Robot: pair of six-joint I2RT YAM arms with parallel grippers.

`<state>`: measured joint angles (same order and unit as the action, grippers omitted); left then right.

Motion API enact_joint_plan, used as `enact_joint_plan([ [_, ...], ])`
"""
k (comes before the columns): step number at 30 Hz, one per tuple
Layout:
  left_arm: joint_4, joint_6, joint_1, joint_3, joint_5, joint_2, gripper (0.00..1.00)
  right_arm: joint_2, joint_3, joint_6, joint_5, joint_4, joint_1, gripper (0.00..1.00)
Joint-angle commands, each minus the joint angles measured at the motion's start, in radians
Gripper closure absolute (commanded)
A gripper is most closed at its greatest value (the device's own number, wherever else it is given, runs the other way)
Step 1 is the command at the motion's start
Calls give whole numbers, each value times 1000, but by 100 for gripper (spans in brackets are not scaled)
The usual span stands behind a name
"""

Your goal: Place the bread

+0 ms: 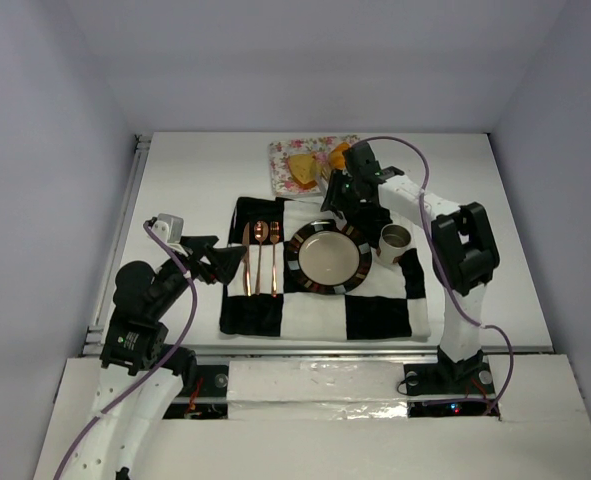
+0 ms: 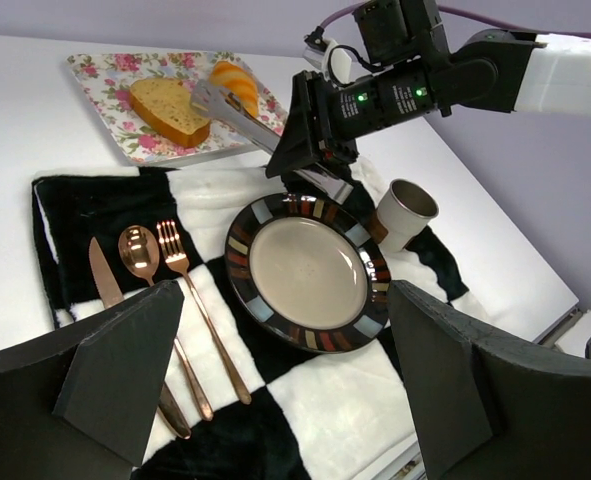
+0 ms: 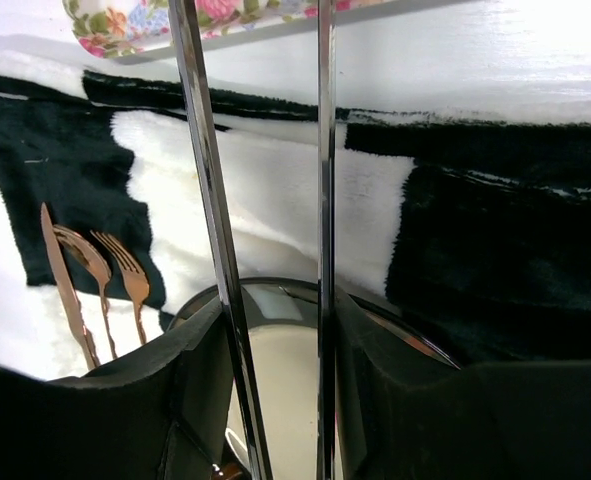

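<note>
The bread slice (image 1: 302, 170) and the orange croissant (image 1: 339, 153) lie on a floral tray (image 1: 280, 150) behind the mat. In the left wrist view the slice (image 2: 170, 108) and croissant (image 2: 237, 84) sit side by side. My right gripper (image 1: 347, 195) is shut on metal tongs (image 2: 245, 115), whose tips reach over the tray between the slice and the croissant. I cannot tell whether they touch the bread. In the right wrist view the gripper (image 3: 280, 310) pinches both tong arms (image 3: 205, 170). My left gripper (image 1: 220, 262) is open and empty over the mat's left part (image 2: 285, 295).
A checkered black-and-white mat (image 1: 375, 315) carries a striped-rim plate (image 1: 297, 255), a copper knife, spoon and fork (image 1: 260, 255) to its left, and a metal cup (image 1: 394, 241) to its right. White walls enclose the table.
</note>
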<state>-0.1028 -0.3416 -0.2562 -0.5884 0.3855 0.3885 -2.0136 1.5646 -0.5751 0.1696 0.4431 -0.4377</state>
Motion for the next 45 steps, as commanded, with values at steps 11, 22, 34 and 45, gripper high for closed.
enact_joint_plan([
  [11,28,12,-5,2,-7,-5,19,153,-69,-35,-13,-121,8,56],
  [22,28,10,-5,2,-10,-2,20,43,-29,-39,2,-118,27,57],
  [34,26,10,-5,2,-10,1,20,59,-104,-80,82,-228,27,81],
  [45,28,10,-5,2,-7,1,21,436,-479,-105,157,-316,14,82],
])
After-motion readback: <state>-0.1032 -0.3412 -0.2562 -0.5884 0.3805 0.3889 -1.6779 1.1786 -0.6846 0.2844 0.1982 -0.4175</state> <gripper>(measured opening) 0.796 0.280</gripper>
